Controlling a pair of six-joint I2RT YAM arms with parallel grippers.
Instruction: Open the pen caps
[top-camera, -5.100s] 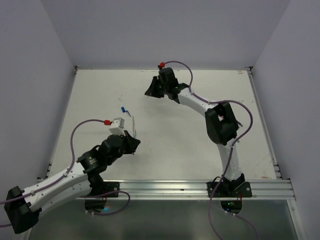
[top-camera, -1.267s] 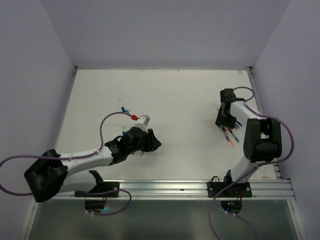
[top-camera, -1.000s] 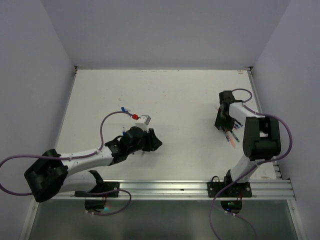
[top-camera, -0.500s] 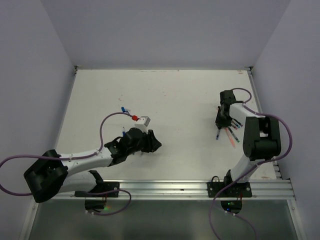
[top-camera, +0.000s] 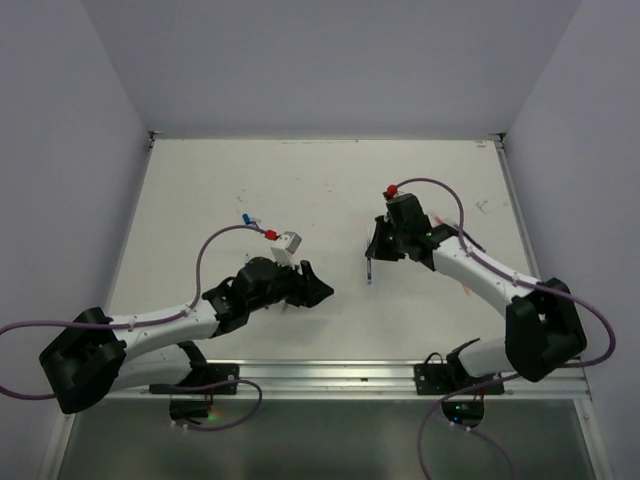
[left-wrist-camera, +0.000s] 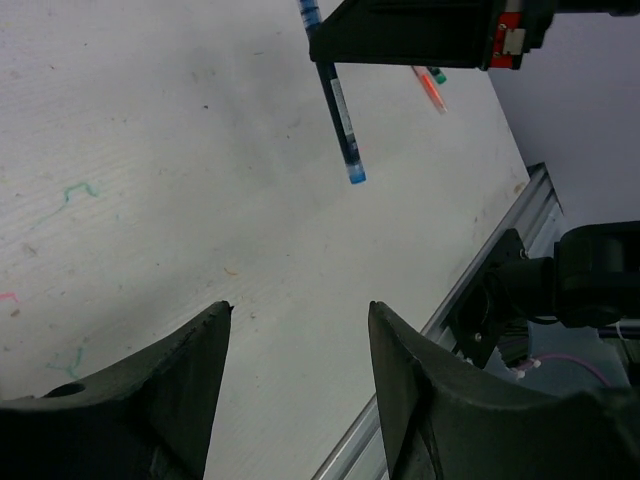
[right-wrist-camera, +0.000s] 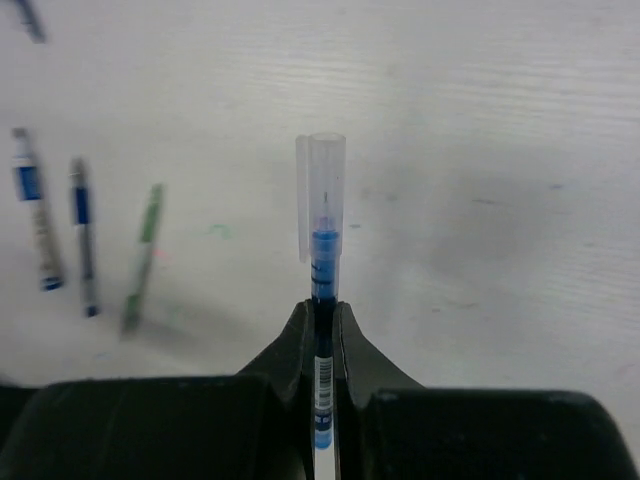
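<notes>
The pen (right-wrist-camera: 322, 262) is smooth plastic, its pen cap (right-wrist-camera: 321, 190) clear and glossy, the table (right-wrist-camera: 480, 120) matt.

Soft, even light from overhead: the white table (top-camera: 330, 180) reads bright, no glare. Only a faint, fuzzy shadow sits under the right claw (top-camera: 374, 252). On the left wrist view, the left claw (left-wrist-camera: 298, 310) shows its fingers (left-wrist-camera: 180, 390) dark and blurred, with the tabletop beyond them crisp. On the right wrist view, the pen (right-wrist-camera: 322, 260) ahead of the fingertips is slightly soft, and the loose pens (right-wrist-camera: 30, 210) off to that claw's left are smeared.
</notes>
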